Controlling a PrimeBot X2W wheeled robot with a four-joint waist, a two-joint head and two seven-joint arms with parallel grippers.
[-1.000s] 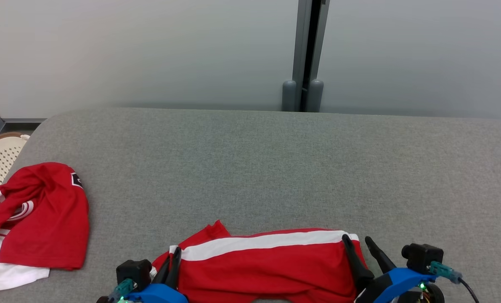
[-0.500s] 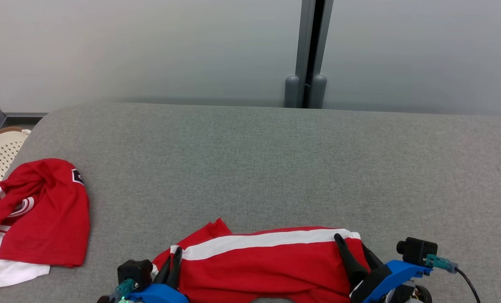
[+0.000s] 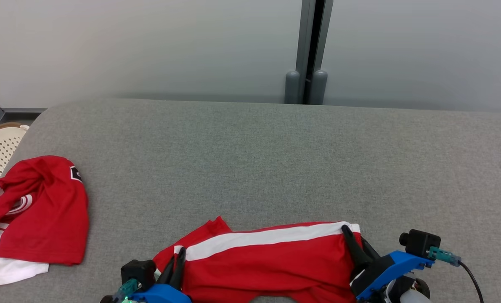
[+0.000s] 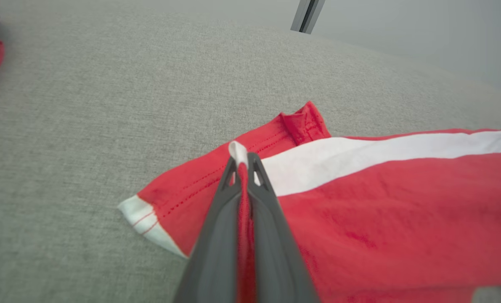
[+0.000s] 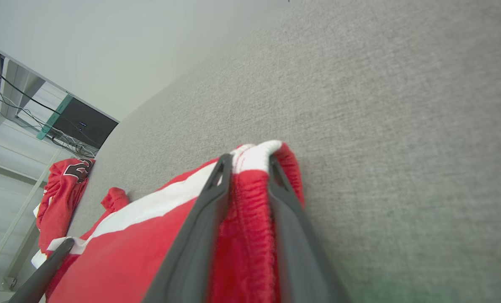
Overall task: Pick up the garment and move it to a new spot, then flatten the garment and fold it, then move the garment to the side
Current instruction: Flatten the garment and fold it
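surface, right jaws now on garment

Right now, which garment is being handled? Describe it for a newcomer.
On the grey table, look at the near edge, centre. The red shorts lie there; unlike the crumpled red jersey at far left, they carry one long white stripe.

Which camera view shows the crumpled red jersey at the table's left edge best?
The head view: nearly the whole jersey lies open to it. The right wrist view shows it small and far off; the left wrist view catches a red corner.
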